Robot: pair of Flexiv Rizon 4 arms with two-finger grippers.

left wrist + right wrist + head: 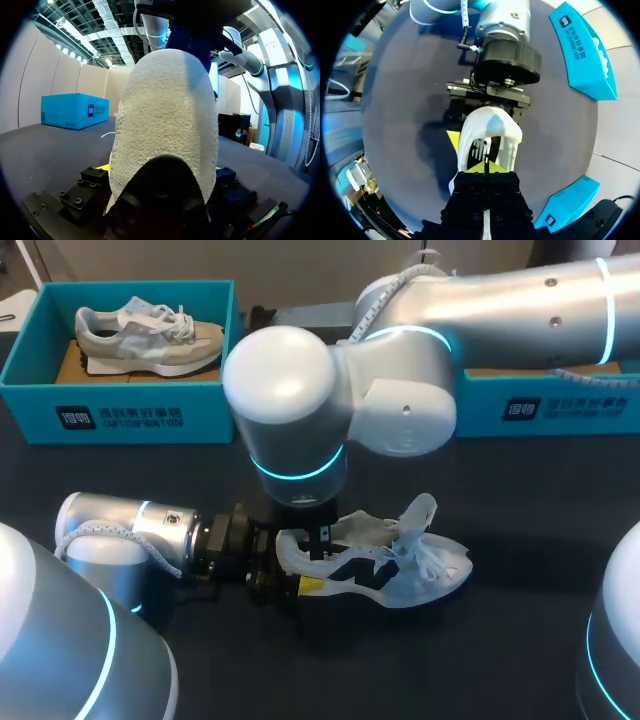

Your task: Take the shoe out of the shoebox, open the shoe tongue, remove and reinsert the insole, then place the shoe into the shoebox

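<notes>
While holding the white shoe (400, 575) sole-down near the middle of the dark tabletop (520, 640), outside both boxes, clamping its heel from two sides with the left end effector (300, 572). Pointing the toe toward the right arm's side and the heel toward the left arm's. Pressing one yellow tip against the shoe's near flank, just beside the black side mark. Showing the tongue (420, 512) standing up and forward, clear of the opening, and the white laces (428, 558) trailing loose over the forefoot. Hanging the right end effector (322, 540) straight above the shoe, with fingers (470, 200) pressed together and yellow tips dipping into the opening just ahead of the heel collar. Not being able to tell whether anything thin is pinched between those tips. Looking from the left wrist straight onto the pebbled back of the heel, wedged between that end effector's fingers. Sitting well apart at the tabletop's back left: a teal shoebox (120, 415), open on top, carrying a grey-and-beige sneaker (150, 335) inside. Sitting at the back right, partly hidden behind the right arm: a second teal shoebox (560, 405).
</notes>
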